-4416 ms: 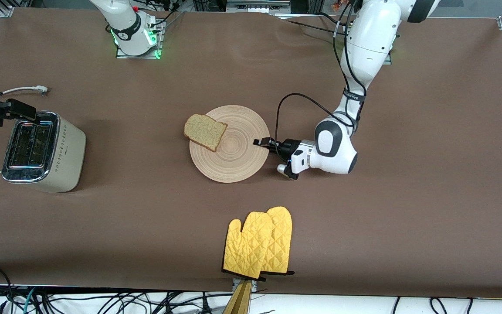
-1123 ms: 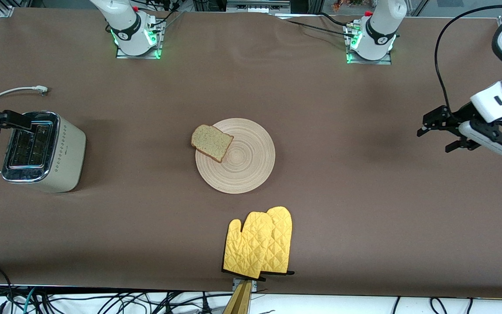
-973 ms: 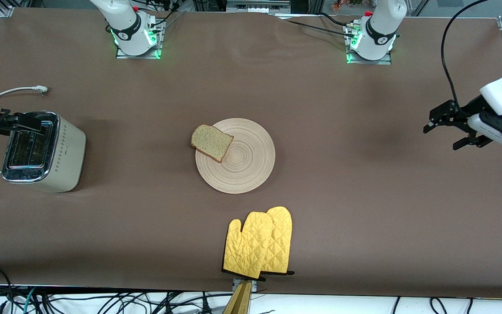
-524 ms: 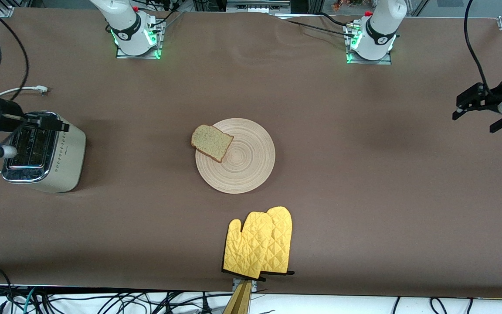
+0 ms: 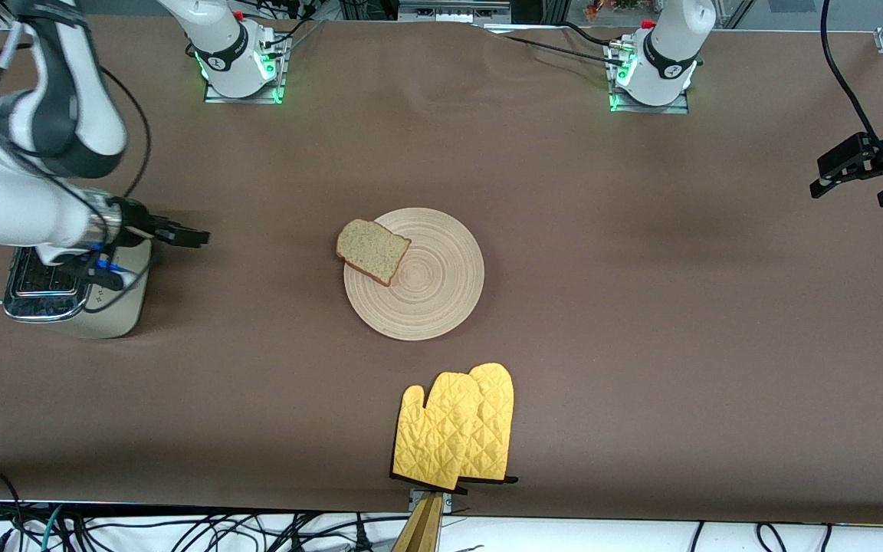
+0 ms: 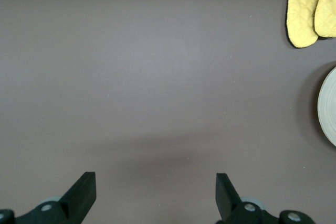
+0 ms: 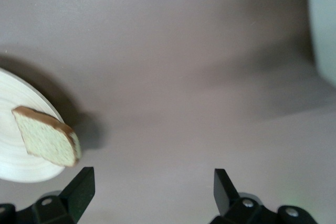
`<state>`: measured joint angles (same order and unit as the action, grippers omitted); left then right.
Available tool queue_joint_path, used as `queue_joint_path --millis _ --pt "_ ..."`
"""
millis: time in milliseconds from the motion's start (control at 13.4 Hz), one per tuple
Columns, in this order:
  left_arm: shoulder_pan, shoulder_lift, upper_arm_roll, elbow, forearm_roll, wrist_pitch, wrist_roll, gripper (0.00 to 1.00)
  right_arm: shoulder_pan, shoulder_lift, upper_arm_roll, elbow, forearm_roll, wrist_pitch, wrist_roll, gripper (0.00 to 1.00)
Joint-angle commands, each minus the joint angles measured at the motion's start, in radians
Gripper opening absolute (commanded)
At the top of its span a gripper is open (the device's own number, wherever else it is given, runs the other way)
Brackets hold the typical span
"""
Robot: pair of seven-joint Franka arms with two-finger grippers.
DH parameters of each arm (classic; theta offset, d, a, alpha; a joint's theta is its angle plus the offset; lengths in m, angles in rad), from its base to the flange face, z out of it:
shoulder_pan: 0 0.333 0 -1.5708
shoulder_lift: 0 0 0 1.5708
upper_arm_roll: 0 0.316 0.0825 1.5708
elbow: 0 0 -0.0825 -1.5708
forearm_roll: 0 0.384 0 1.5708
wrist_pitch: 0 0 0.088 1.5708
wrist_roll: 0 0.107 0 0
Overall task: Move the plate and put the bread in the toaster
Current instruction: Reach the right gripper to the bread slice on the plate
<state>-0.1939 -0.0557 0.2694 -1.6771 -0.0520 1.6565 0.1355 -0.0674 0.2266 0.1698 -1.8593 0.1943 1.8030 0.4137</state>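
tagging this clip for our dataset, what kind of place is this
Most likely a robotics lab bench, not a kitchen: two white arm bases bolted to a brown-covered table, loose cables along its edge, and staged props, a cream-white chrome-topped toaster and yellow quilted oven mitts.

We see a light-beige plate [image 5: 414, 274] with ring grooves, light-brown speckled bread [image 5: 372, 251] with darker crust, a cream-white toaster [image 5: 77, 287] with chrome top and small dots on its side, bright yellow quilted oven mitts [image 5: 454, 426] with black trim, a plain brown table [image 5: 641, 307], white arms with black grippers.
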Motion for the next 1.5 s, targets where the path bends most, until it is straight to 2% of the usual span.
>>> queue_joint_path --millis 0,150,299,599,749,1198,1422 --pt "-0.002 0.020 -0.004 0.034 0.026 -0.049 -0.053 1.00 -0.005 -0.021 0.083 -0.122 0.034 0.145 0.143 1.00" --pt "-0.010 0.027 -0.009 0.045 0.029 -0.050 -0.085 1.00 -0.005 -0.015 0.131 -0.200 0.111 0.267 0.155 1.00" --pt "-0.004 0.027 -0.006 0.045 0.027 -0.055 -0.093 1.00 -0.005 -0.004 0.177 -0.282 0.114 0.410 0.190 1.00" --pt "-0.001 0.028 -0.004 0.048 0.027 -0.054 -0.094 1.00 -0.005 0.068 0.295 -0.302 0.116 0.557 0.361 1.00" --pt "-0.001 0.028 -0.004 0.049 0.027 -0.054 -0.094 1.00 -0.005 0.106 0.335 -0.302 0.116 0.639 0.395 1.00" --pt "-0.007 0.030 -0.007 0.050 0.031 -0.054 -0.093 1.00 0.050 0.237 0.350 -0.297 0.116 0.817 0.398 1.00" --pt "-0.007 0.040 -0.007 0.062 0.029 -0.055 -0.094 1.00 0.052 0.247 0.350 -0.297 0.114 0.816 0.398 1.00"
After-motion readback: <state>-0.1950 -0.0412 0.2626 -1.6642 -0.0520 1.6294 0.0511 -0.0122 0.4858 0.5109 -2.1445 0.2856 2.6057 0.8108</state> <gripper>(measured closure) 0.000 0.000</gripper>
